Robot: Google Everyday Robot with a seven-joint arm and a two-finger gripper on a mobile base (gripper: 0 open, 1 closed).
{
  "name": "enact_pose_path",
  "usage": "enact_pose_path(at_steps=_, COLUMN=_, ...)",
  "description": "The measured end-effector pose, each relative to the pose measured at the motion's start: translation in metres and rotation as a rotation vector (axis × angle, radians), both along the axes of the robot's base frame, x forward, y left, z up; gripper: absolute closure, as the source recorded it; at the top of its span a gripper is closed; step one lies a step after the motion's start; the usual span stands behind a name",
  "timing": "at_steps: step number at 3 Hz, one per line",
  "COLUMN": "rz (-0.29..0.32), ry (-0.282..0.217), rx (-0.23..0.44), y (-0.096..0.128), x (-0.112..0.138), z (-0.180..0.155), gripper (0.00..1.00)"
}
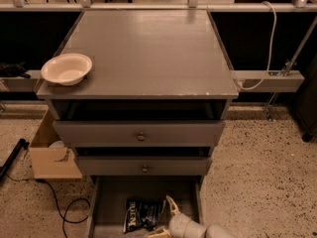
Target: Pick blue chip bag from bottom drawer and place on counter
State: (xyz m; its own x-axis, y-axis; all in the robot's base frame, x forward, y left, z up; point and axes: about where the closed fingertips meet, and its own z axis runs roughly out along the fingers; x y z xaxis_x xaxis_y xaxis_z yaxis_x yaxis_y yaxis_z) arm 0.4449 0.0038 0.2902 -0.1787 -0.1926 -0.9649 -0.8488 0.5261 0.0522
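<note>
End effector (165,219) in bottom drawer (143,188), fingers (171,206) apart beside blue chip bag (140,215).

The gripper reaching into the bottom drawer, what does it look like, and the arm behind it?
The gripper, at the bottom drawer beside the blue chip bag, has two slim, curved cream-coloured fingers. Behind them sits a smooth, rounded pale grey arm. No cables or markings show.

The pincer (164,219) reaches in low at the view's bottom edge, its pale fingers (171,205) spread apart.
</note>
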Motion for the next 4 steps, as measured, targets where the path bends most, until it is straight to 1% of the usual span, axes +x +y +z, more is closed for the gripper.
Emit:
enact_pose_path(at_steps=2, rz=0.007, ry=0.033, rx=-0.057, y=0.001, x=-0.002, z=-0.026, gripper=0.0)
enact_pose_path(at_steps=3, rz=0.002, ry=0.03, rx=-0.077, y=0.0, x=0.003, z=-0.039, gripper=0.0)
enact_pose_path(at_steps=4, rz=-0.053, ry=0.003, rx=-0.105, y=-0.015, x=0.02, z=-0.057, gripper=0.0)
